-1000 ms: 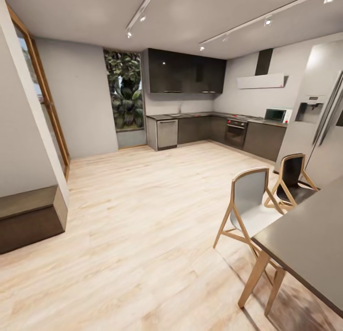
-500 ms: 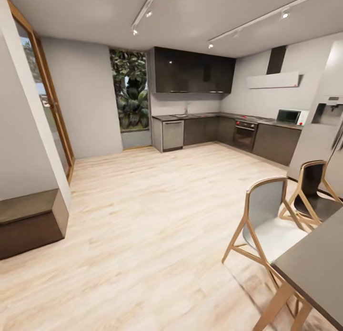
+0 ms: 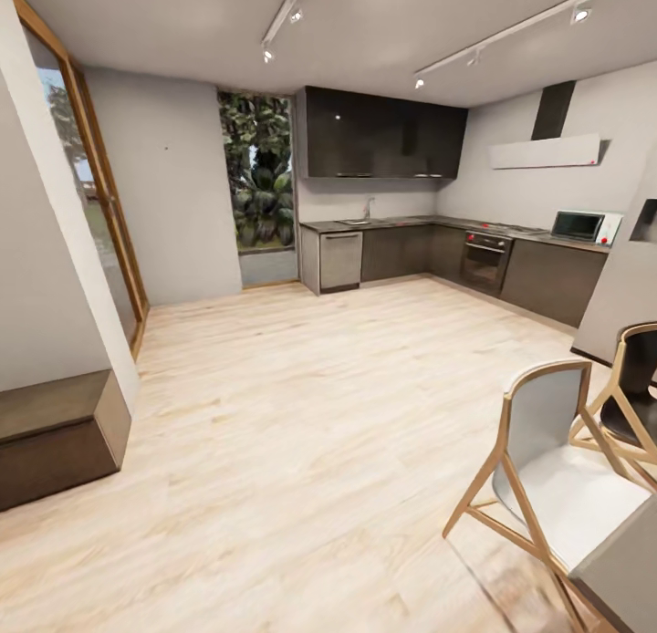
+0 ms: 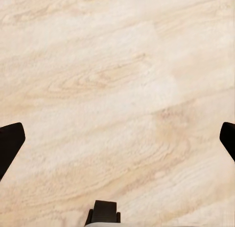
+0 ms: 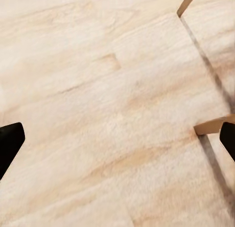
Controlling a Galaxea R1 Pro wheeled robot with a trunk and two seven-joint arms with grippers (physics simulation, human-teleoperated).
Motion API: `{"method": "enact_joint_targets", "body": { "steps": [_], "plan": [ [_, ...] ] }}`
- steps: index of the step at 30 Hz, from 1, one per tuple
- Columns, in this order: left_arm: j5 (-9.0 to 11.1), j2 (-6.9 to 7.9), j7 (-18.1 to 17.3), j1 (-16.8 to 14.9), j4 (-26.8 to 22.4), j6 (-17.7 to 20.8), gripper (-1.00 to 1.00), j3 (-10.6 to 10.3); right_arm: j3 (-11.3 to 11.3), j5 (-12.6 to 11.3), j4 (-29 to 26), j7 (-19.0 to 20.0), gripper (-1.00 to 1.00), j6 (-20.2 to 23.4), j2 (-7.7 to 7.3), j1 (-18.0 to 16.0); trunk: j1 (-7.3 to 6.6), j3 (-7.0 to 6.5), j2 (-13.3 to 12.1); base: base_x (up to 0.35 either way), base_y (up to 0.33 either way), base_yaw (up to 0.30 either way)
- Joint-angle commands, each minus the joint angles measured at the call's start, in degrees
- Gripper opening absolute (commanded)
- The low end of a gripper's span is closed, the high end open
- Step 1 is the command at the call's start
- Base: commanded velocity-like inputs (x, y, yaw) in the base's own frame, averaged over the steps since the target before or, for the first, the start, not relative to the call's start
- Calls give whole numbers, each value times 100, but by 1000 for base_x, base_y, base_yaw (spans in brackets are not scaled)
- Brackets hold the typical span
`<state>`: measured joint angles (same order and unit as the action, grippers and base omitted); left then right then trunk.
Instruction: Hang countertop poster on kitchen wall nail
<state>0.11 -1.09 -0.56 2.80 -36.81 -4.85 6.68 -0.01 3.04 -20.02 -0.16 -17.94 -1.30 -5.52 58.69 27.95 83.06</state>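
Note:
The kitchen countertop (image 3: 411, 221) is a dark grey slab running along the far wall, with a chrome tap (image 3: 369, 208) over its sink. The poster is out of view from this distance. A tiny dark speck, one of the wall nails (image 3: 166, 147), sits on the grey wall left of the window. My left gripper (image 4: 117, 138) is open above bare wooden floor, its black fingertips (image 4: 10, 141) wide apart. My right gripper (image 5: 117, 141) is also open over the floor, with nothing between its fingers.
Two wooden chairs (image 3: 547, 469) (image 3: 639, 396) and a grey table corner (image 3: 630, 569) stand close on the right; chair legs (image 5: 213, 126) appear in the right wrist view. A low dark bench (image 3: 55, 432) lies at left. Pale wooden floor (image 3: 292, 414) stretches towards the cabinets.
The camera has turned left and moved forward: the kitchen looks larger and sits further right, and the table has slid mostly out of the picture.

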Motion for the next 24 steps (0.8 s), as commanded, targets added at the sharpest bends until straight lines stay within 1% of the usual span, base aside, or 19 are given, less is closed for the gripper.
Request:
{"method": "enact_joint_targets", "body": {
  "steps": [1, 24],
  "plan": [
    [0, -5, -6, 2, -5, -30, 100, 18, -1, 34, 5, -2, 100, -23, -1, -3, 4, 5, 2, 337, 0, 2],
    [-2, -5, -6, 2, -2, -69, 100, 18, 0, 39, 14, -2, 100, -34, -2, -1, 4, 5, 2, 337, 0, 0]
  ]
}}
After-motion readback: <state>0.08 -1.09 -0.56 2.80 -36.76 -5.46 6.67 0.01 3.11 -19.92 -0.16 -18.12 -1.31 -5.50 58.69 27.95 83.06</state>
